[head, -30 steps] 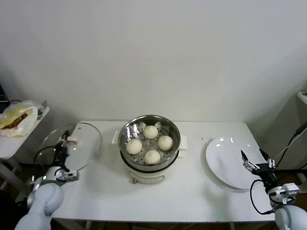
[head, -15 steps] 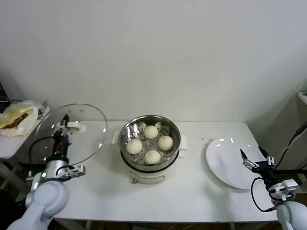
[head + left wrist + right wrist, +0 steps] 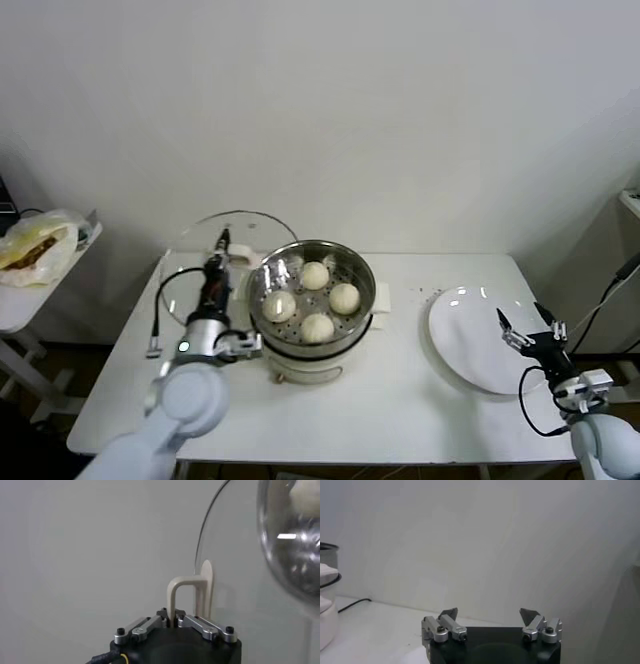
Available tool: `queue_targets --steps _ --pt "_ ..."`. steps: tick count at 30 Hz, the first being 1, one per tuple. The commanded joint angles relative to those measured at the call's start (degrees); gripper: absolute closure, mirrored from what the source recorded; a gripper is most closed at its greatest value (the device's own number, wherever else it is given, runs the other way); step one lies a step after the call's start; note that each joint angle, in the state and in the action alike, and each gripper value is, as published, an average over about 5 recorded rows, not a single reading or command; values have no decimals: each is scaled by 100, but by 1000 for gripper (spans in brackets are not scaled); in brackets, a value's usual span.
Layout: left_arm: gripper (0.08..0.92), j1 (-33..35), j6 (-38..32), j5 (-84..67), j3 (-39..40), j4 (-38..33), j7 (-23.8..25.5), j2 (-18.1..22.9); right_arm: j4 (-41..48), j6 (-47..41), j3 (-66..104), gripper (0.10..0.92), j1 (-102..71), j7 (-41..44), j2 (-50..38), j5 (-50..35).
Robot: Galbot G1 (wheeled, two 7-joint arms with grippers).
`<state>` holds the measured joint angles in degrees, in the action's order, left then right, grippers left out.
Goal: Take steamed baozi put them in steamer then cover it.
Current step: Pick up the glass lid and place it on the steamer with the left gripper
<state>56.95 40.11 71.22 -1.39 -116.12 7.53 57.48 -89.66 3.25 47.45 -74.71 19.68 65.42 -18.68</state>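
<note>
We see the left gripper (image 3: 214, 268) with jaws pressed together on the cream bar handle (image 3: 186, 596) of the cover (image 3: 205, 262), pinching it. In the left wrist view the handle rises straight out from between the two fingers (image 3: 145, 627), and the glass disc stands edge-on just beyond. The cover is lifted clear of the table (image 3: 400, 400), tilted steeply, its right rim just beside the left edge of the steamer (image 3: 312, 345) and overlapping it slightly from the head view; we cannot tell if they touch. The left arm reaches in from the near left.

The right gripper (image 3: 527, 333) has jaws spread wide, nothing between them. It hangs at the right side of the table, over the near right edge of the white plate (image 3: 465, 340). We see the same spread in the right wrist view (image 3: 490, 617).

The steamer sits mid table, uncovered. Four steamed baozi (image 3: 313, 300) lie on its perforated tray, close together in a diamond.

Far left, a plastic bag (image 3: 35, 245) rests on a side table (image 3: 20, 300).
</note>
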Motion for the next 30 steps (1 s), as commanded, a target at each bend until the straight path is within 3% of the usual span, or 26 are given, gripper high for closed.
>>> queue_targets --steps 1,12,30 --pt "846 -563 355 1324 1074 714 941 1612 81 45 15 203 42 13 19 106" --pt "846 -896 388 1325 1060 1542 887 2467 142 122 246 203 -58 34 118 208" --pt "846 -835 388 1249 930 1842 984 2500 207 178 339 203 21 79 263 288"
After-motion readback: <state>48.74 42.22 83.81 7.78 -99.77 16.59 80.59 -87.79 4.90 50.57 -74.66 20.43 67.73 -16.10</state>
